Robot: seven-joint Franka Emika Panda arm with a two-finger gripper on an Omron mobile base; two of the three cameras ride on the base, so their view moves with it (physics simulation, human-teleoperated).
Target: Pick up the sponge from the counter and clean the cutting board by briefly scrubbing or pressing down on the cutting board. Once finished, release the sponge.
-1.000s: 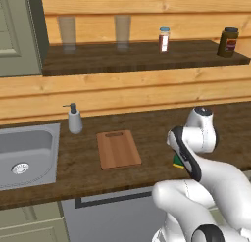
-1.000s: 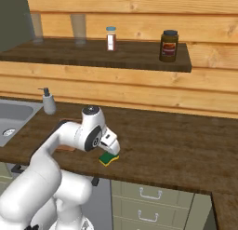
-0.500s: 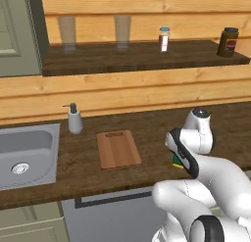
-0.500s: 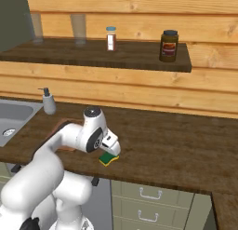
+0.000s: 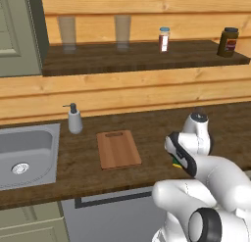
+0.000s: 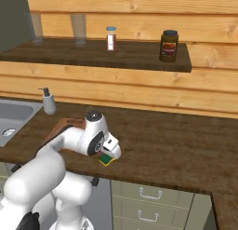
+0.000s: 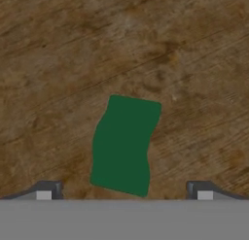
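The sponge lies green side up on the dark counter, near its front edge. In the hand view my gripper hangs right above it, open, its fingertips spread wider than the sponge with nothing held. From the right base view the sponge peeks out under the white hand, and the left base view shows a sliver of the sponge. The reddish-brown cutting board lies flat to the left of the sponge, slot handle toward the wall. My arm partly hides the cutting board.
A soap dispenser stands by the steel sink at the left. Above the counter, a wooden shelf holds glasses and jars. The counter's front edge runs close to the sponge.
The hand has sunk slightly toward the sponge. The sponge and the cutting board have not moved.
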